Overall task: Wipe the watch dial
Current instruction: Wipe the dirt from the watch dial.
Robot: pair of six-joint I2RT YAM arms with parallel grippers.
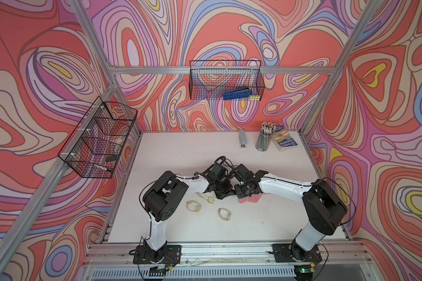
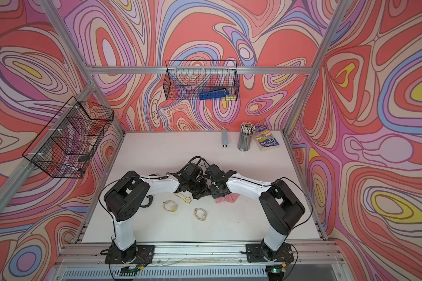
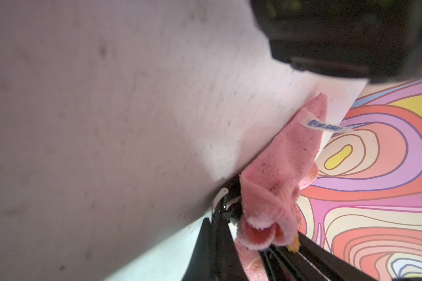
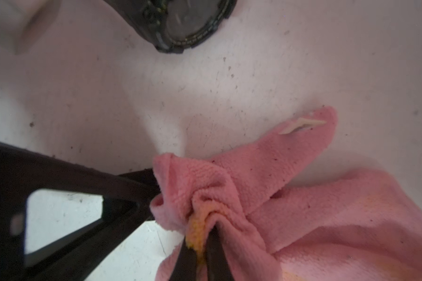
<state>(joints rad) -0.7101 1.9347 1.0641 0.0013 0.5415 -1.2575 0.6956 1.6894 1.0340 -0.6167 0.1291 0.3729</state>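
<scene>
Right gripper is clamped tight on a bunched fold of the pink microfibre cloth. An orange patch is squeezed up between its fingers, and the rest of the cloth trails on the white table. Left gripper has its jaws closed too, tips against the cloth's rolled edge; whether it pinches any fabric I cannot tell. In the left gripper is the watch, dial at the cloth. The cloth and fingers cover it, so most of the strap is unseen. To wipe well, I judge the cloth should be held so that fabric, not finger plastic, meets the glass, then pressed lightly in short strokes. The watch could skid if loose, so the left gripper keeps hold of it. In both top views the wrists hide this watch and the grip. What look like pale-strapped watches lie in front of the left arm, too small to read. A stapler, pencil cup and book sit at the table's back.
</scene>
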